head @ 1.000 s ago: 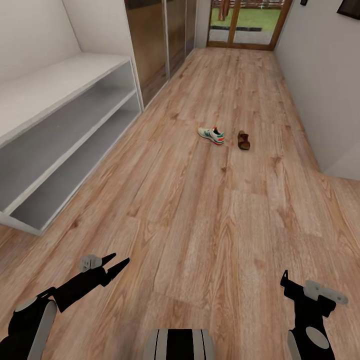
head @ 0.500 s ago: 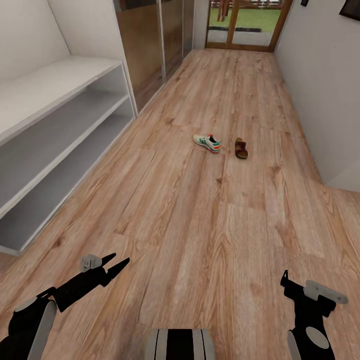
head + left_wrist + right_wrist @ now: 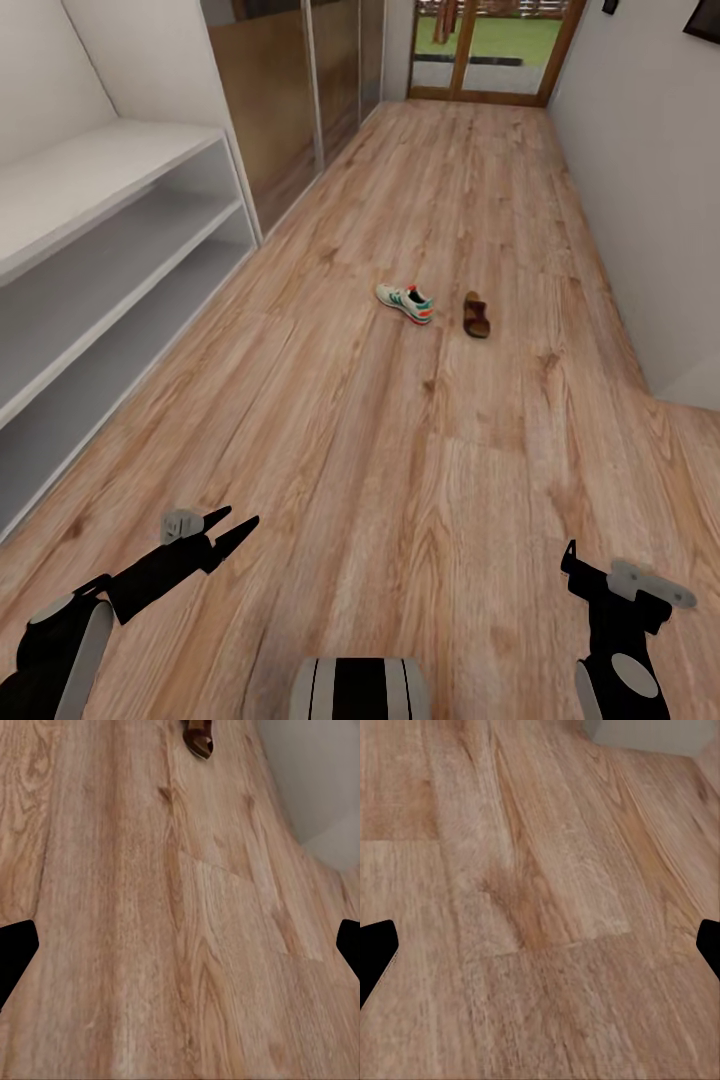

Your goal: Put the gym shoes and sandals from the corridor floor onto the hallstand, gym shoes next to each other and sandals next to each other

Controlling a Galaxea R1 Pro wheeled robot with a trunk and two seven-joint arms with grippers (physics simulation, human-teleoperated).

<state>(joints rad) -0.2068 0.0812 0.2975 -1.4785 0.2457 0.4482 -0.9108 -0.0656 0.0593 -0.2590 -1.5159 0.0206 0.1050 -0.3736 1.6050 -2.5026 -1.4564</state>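
1 gym shoe [image 3: 404, 302] lies on the corridor floor [image 3: 400, 480] w/ 1 sandal [image 3: 476, 314] just beside it, not touching; hallstand [image 3: 90, 250] stands well apart from the shoe, by the wall. Left gripper [image 3: 232, 527] & right gripper [image 3: 570, 560] hang low near the robot, far from the shoe. Both have fingers spread w/ nothing between, as wrist views show.
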